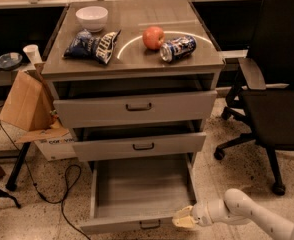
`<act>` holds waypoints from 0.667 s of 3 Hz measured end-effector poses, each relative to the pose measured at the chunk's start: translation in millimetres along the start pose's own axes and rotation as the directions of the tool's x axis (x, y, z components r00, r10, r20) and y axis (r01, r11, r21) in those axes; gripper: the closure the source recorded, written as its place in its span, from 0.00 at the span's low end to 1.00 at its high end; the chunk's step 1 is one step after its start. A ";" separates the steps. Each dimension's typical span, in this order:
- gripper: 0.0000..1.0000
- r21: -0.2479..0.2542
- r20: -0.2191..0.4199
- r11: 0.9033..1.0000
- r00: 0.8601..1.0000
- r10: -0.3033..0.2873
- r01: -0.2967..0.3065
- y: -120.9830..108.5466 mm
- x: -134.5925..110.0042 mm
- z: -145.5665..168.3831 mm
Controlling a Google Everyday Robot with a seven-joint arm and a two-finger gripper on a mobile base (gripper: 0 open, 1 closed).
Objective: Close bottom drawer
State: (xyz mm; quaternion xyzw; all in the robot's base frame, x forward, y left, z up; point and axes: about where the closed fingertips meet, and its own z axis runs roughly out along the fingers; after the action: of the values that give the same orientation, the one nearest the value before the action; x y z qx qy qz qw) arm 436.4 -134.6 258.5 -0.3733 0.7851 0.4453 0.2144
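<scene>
The bottom drawer (142,194) of the grey cabinet stands pulled far out, its plain grey tray bare. Its flat front (112,226) with a small dark handle (149,225) sits at the lower edge of the camera view. My gripper (183,218) comes in from the lower right on a white arm. Its pale fingers rest against the right end of the drawer front. The middle drawer (139,145) and top drawer (135,107) above stick out slightly.
On the cabinet top lie a white bowl (92,17), a chip bag (93,45), an apple (153,37) and a can (177,48). A black office chair (274,91) stands at the right. A cardboard box (27,104) and cables (57,194) are at the left.
</scene>
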 end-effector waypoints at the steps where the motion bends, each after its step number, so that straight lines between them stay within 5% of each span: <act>1: 0.89 0.030 0.017 0.996 0.997 0.079 -0.080 -33.2 29.2 9.4; 2: 1.00 0.074 0.039 0.984 0.986 0.161 -0.163 -61.5 58.8 12.6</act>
State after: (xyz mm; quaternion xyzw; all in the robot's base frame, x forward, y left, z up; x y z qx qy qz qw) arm 447.3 -167.0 179.5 -0.2923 0.8259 0.4366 0.2045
